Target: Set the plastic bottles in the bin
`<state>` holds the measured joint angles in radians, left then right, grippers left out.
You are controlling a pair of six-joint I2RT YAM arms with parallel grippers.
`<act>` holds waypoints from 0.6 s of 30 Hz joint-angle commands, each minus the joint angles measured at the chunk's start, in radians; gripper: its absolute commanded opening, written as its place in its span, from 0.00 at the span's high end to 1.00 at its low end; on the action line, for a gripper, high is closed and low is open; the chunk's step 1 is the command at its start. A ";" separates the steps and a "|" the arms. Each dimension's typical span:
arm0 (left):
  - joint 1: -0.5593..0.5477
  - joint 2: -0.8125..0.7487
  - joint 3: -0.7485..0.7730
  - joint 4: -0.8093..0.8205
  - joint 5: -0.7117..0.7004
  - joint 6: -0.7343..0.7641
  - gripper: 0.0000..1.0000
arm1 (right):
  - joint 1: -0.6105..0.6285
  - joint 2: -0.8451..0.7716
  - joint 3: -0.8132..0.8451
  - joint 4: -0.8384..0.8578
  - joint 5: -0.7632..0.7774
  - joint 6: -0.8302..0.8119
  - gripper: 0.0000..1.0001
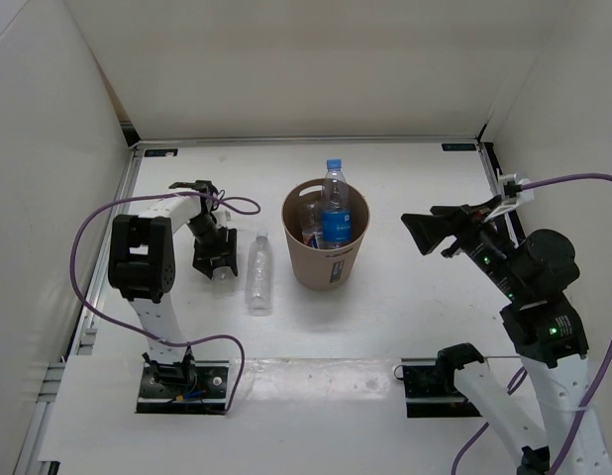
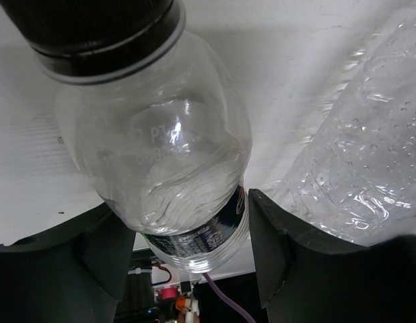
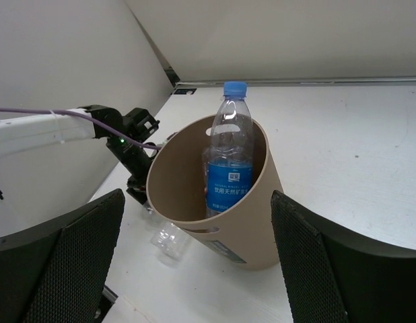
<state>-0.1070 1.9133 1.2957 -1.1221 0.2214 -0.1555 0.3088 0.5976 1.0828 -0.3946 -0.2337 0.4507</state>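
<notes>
Fingers [image 2: 289,269] snug on dark-labelled bottle [image 2: 167,168], clear bottle [image 2: 356,155] alongside

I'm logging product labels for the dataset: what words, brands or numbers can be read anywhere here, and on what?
"饮用天然矿泉水", as best it reads: white characters on the blue-labelled bottle standing in the bin.
Fine white print on the dark-labelled bottle: too blurred to read.
Print on the bin's small dark grey label: too small to read.

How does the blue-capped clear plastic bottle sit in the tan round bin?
Upright: blue-capped bottle stands inside the bin, cap above rim.
</notes>
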 commanded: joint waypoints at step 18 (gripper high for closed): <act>-0.026 -0.470 0.164 -0.065 -0.321 -0.093 0.69 | -0.040 -0.032 0.028 -0.018 -0.027 -0.012 0.10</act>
<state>-0.1089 1.5944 1.3495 -1.1717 -0.0174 -0.2058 0.2794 0.5846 1.0901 -0.4229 -0.2504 0.4530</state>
